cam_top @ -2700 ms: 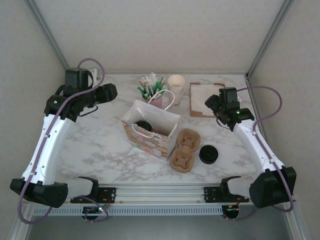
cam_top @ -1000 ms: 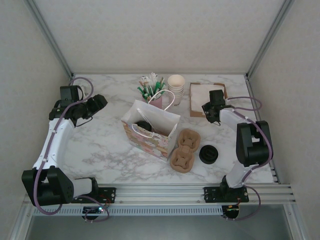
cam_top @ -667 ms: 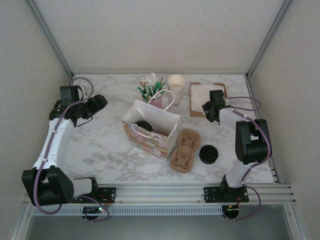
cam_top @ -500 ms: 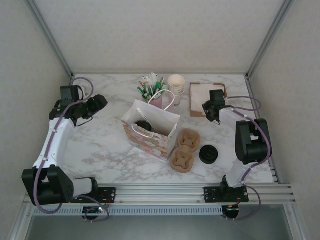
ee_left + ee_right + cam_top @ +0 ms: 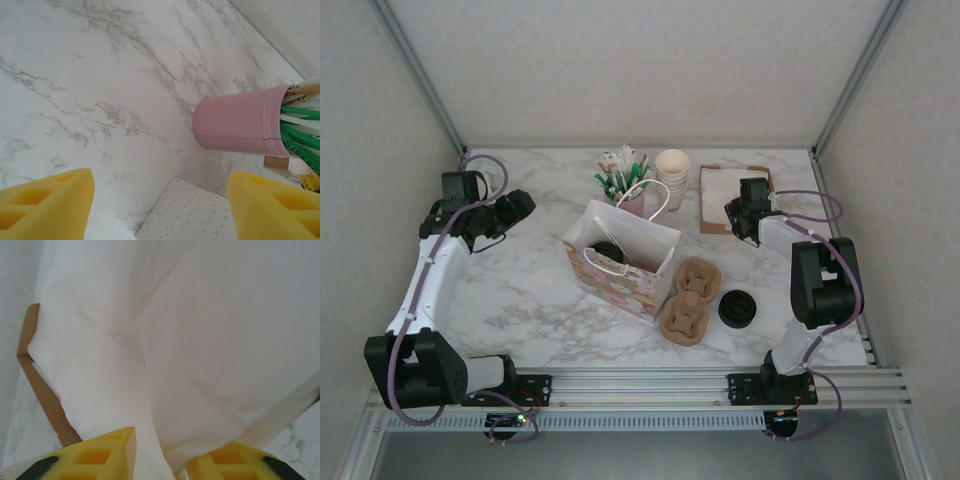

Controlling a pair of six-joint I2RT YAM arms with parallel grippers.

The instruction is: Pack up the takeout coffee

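Observation:
The takeout coffee shows as a dark round lid inside the open patterned paper bag, which stands at the middle of the table. My left gripper is well to the left of the bag, open with nothing between its yellow fingers; a dotted corner of the bag lies below it. My right gripper is down on the white napkins at the back right. Its yellow fingers stand close together with a raised fold of napkin between them.
A pink cup of green and white sticks stands behind the bag, beside stacked cream cups. A brown pulp cup carrier and a wide low black round item lie right of the bag. The napkins rest on a brown tray.
Since the earliest frame both arms have come down from a raised pose toward the table. Over the last second the right gripper has edged slightly onto the napkins; the left is still.

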